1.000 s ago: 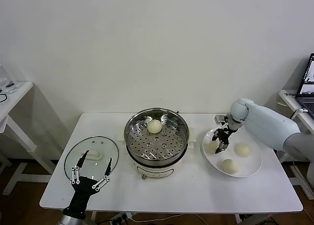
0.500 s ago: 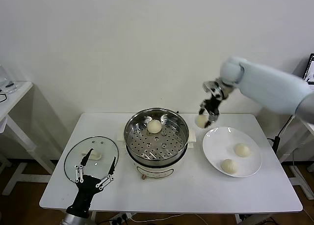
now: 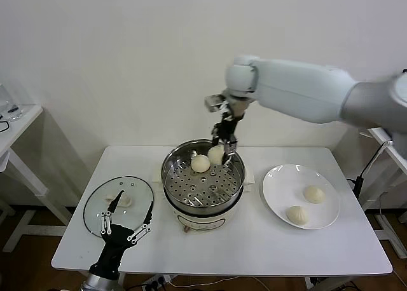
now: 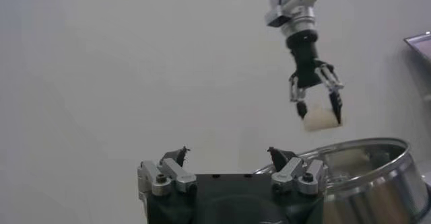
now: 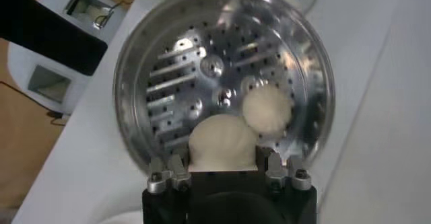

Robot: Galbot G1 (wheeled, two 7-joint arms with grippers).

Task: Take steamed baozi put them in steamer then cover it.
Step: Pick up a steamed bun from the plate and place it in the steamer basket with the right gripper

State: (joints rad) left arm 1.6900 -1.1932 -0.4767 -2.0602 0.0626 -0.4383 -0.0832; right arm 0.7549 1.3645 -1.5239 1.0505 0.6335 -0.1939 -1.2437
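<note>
Left gripper [image 3: 125, 224] hung spread open and empty at the table's near-left edge, glass cover [image 3: 119, 202] just beyond it, no legible writing, right gripper [image 3: 223, 146] clamped a steamed baozi [image 3: 216, 155] above the steamer [image 3: 203, 176], another baozi [image 3: 200, 164] on its perforated tray.

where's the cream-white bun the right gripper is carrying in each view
Head view: cream-white dough bun held in the right gripper, above the far side of the shiny steel steamer pot.
Left wrist view: bun right of the picture's centre, above the steamer rim.
Right wrist view: bun between the fingers, over the perforated tray.
Shared landmark: the steamer.
</note>
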